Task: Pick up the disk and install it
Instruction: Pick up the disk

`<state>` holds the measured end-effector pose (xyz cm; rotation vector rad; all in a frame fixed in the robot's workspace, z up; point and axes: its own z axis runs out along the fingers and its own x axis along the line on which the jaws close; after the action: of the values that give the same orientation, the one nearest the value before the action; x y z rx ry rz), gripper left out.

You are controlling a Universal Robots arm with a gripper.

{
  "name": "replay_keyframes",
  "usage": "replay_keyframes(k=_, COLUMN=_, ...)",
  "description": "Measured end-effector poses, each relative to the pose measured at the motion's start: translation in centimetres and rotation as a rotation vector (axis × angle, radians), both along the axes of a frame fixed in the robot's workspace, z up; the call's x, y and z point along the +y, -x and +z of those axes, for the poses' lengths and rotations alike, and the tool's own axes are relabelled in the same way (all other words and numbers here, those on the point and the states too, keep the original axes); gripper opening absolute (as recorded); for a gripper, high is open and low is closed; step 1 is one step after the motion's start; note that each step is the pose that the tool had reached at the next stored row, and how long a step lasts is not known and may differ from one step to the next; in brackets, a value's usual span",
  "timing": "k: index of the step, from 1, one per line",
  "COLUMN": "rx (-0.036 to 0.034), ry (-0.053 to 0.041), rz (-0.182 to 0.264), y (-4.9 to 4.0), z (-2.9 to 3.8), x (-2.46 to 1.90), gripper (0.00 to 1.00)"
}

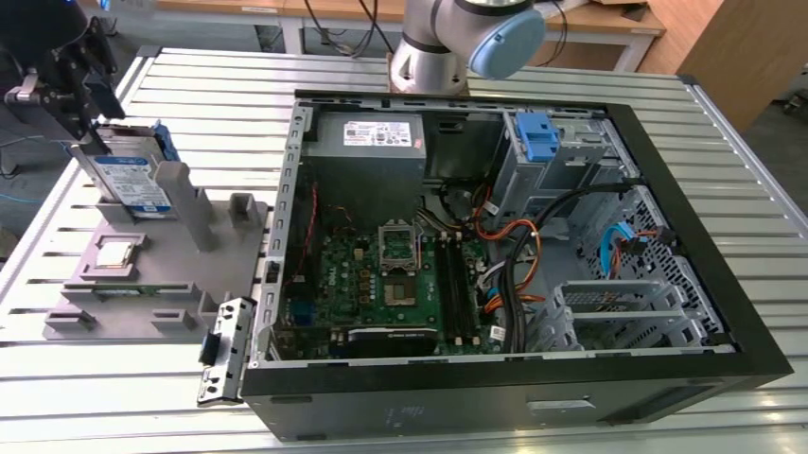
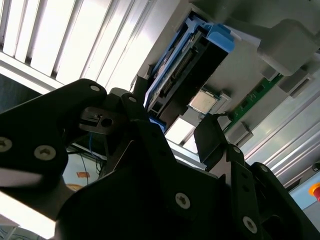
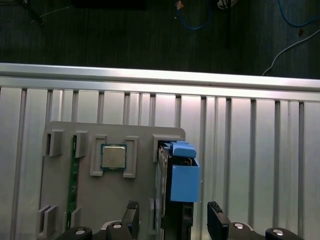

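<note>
Pincer [image 3: 172, 212] sits closest to the lens in both wrist views, jaws apart. Its two fingers [image 3: 215, 221] straddle the top end of the disk [image 3: 176, 197] w/ a visible gap on each side in the first wrist view, so nothing is gripped yet. Disk stands on edge in a slot of the grey fixture [image 3: 100, 210], blue carrier [image 3: 184, 176] tab on top, label side showing in the exterior view. Same fixture also holds a small square chip [image 3: 114, 156] in its own pocket just beside the disk, and a green memory stick [image 3: 74, 185] lying in a groove on the chip's other side. Fixture rests on the slatted metal surface [image 1: 127, 397] at the exterior view's left, just beside the open PC case [image 1: 505, 378], which takes up centre & right. Inside the case: motherboard [image 1: 341, 274], PSU [image 1: 366, 137], orange & black cables [image 1: 512, 236], and a blue bracket [image 1: 540, 137] upright in the drive cage [image 1: 584, 142] at a far corner. Arm base [image 1: 436, 43] stands on the surface behind the case.
</note>
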<state>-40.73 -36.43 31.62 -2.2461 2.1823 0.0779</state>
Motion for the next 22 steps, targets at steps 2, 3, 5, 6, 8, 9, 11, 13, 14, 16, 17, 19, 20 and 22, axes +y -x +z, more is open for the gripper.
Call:
replay_keyframes(k=2, rx=0.0, ry=0.0, rz=0.0, y=0.0, z=-0.23, x=0.0, gripper=0.65)
replay_keyframes(k=3, rx=0.0, ry=0.0, rz=0.0, y=0.0, z=-0.34, x=0.0, gripper=0.65)
replay_keyframes(k=5, rx=-0.0001, ry=0.0, rz=0.0, y=0.0, z=-0.57, x=0.0, gripper=0.65)
replay_keyframes(k=6, rx=0.0, ry=0.0, rz=0.0, y=0.0, z=-0.67, x=0.0, gripper=0.65)
replay_keyframes(k=8, rx=0.0, ry=0.0, rz=0.0, y=0.0, z=-0.88, x=0.0, gripper=0.65)
replay_keyframes(k=9, rx=0.0, ry=0.0, rz=0.0, y=0.0, z=-0.98, x=0.0, gripper=0.65)
replay_keyframes(k=11, rx=0.0, ry=0.0, rz=0.0, y=0.0, z=-1.18, x=0.0, gripper=0.65)
replay_keyframes(k=13, rx=-0.0001, ry=0.0, rz=0.0, y=0.0, z=-1.34, x=0.0, gripper=0.65)
replay_keyframes(k=14, rx=0.0001, ry=0.0001, rz=0.0, y=0.0, z=-1.36, x=0.0, gripper=0.65)
replay_keyframes(k=16, rx=0.0003, ry=0.0002, rz=0.0, y=0.0, z=-1.37, x=0.0, gripper=0.65)
replay_keyframes(k=17, rx=0.0001, ry=0.0001, rz=0.0, y=0.0, z=-1.39, x=0.0, gripper=0.65)
replay_keyframes(k=19, rx=-0.0002, ry=-0.0001, rz=0.0, y=-0.01, z=-1.42, x=0.02, gripper=0.65)
replay_keyframes(k=20, rx=-0.0003, ry=-0.0001, rz=0.0, y=-0.01, z=-1.43, x=0.05, gripper=0.65)
replay_keyframes(k=22, rx=0.0, ry=0.0, rz=0.0, y=-0.02, z=-1.44, x=0.13, gripper=0.65)
